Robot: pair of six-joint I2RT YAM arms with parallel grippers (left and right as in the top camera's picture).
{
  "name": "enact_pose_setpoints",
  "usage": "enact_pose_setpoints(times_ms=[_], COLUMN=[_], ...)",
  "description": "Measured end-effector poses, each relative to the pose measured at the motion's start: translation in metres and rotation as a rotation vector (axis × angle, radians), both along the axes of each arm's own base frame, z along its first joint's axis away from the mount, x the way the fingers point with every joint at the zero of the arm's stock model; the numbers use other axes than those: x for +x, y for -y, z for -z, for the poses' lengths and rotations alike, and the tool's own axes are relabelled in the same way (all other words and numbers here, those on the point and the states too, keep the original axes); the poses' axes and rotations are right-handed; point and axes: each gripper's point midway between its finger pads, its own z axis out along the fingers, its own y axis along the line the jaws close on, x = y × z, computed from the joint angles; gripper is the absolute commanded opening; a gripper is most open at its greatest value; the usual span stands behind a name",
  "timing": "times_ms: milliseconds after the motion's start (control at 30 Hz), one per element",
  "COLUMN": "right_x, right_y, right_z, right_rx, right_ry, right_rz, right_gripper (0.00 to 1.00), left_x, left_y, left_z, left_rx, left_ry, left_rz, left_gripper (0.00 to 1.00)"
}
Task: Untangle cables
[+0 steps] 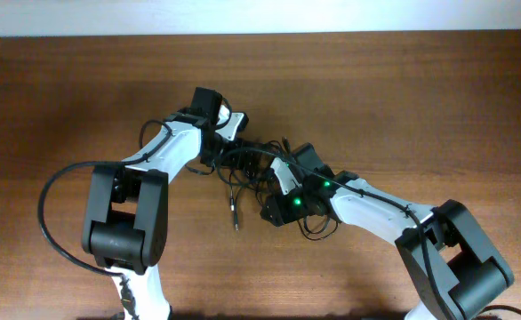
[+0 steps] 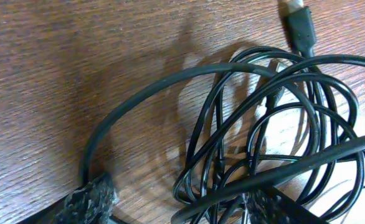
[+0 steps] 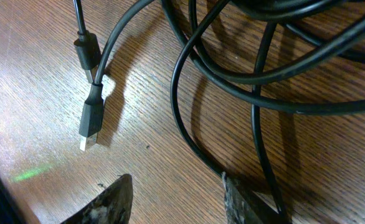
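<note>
Black cables (image 1: 247, 169) are lying bunched at the middle of the table (image 1: 65, 89), the left gripper (image 2: 182, 206) and right gripper (image 3: 177, 200) both hanging released astride their loops, and either closing on several strands together is probably risking a tighter knot.

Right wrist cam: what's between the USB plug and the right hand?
Only bare table between the plug and the right hand, per the right wrist view.
</note>
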Motion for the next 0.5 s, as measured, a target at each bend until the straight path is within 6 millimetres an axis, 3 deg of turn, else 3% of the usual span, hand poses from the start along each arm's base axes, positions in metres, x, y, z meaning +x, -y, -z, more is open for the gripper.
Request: enact_pose_setpoints(times_ms=[500], right_x=[0.030], right_y=[-0.023], right_z=[-0.019], right_rx=[0.105], right_ry=[0.151], right_rz=[-0.002], right_gripper=[0.58], left_x=[0.000], left_y=[0.000], left_z=[0.000], left_rx=[0.000], left_ry=[0.000], left_rz=[0.000], left_gripper=[0.70])
